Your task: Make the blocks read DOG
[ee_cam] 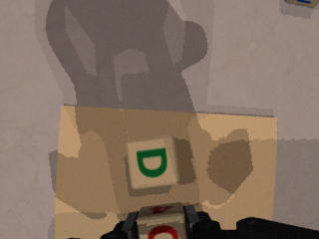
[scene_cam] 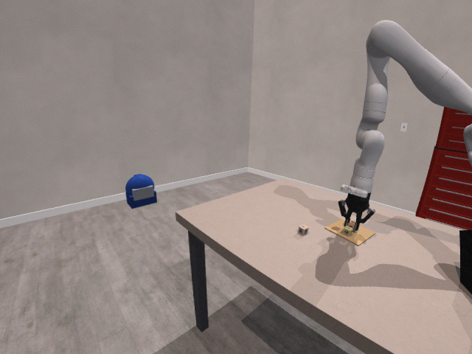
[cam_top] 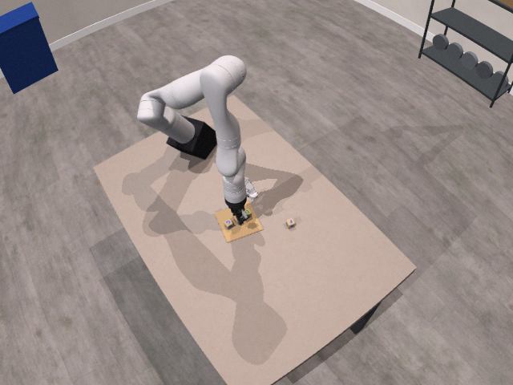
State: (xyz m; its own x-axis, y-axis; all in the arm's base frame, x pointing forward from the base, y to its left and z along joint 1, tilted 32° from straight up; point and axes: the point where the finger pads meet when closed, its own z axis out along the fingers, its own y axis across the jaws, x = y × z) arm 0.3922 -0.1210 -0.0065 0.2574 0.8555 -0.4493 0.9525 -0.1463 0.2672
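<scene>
My gripper [cam_top: 240, 220] [scene_cam: 351, 227] [ee_cam: 162, 224] points down over the mat [cam_top: 238, 235] [scene_cam: 360, 239] [ee_cam: 264, 149], shut on a block with a red letter. That red-letter block [scene_cam: 351, 223] [ee_cam: 160, 213] is at or just above the mat; contact is unclear. Its curved top letter is cut off in the wrist view. The green D block [cam_top: 247, 212] [scene_cam: 347, 230] [ee_cam: 152, 162] lies on the mat on one side, D on top. A block with a blue letter [cam_top: 228, 223] lies on the mat on the other side; its letter is too small to read.
A fourth block [cam_top: 290, 222] [scene_cam: 303, 229] [ee_cam: 301, 2] with blue markings lies on the table [cam_top: 314, 265] [scene_cam: 262, 243], off the mat on the D block's side. The D block and the blue-letter block stand close to my fingers on opposite sides.
</scene>
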